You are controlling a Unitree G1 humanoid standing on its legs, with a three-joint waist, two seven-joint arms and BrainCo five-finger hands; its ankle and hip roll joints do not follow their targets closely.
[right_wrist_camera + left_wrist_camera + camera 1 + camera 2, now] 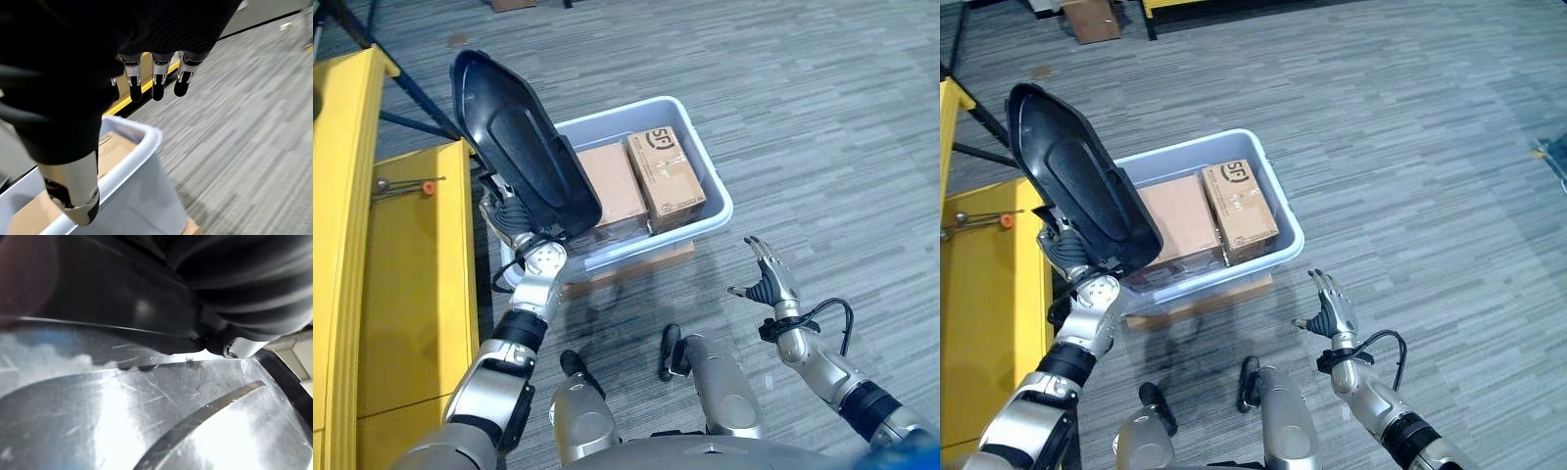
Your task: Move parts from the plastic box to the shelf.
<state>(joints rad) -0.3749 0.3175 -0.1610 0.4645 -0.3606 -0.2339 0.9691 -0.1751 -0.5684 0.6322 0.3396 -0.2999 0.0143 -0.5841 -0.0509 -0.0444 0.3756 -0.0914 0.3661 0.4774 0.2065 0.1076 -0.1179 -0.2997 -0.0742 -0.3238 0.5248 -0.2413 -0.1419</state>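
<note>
A large black curved plastic part (519, 147) is raised above the left end of the pale plastic box (720, 201), tilted up toward the yellow shelf (411, 284). My left hand (512, 217) grips its lower edge from beneath; the left wrist view shows the part's dark surface (122, 298) right against the hand. In the box lie two cardboard boxes, a plain one (612, 181) and a printed one (666, 176). My right hand (769, 284) hovers open over the floor, right of the box, with straight fingers (154, 78) and nothing in it.
The plastic box rests on a flat cardboard piece (636, 264) on the grey carpet. On the yellow shelf's lower level lies a small orange-tipped item (428, 186). A brown carton (1092, 20) lies on the floor far behind. Open carpet stretches to the right.
</note>
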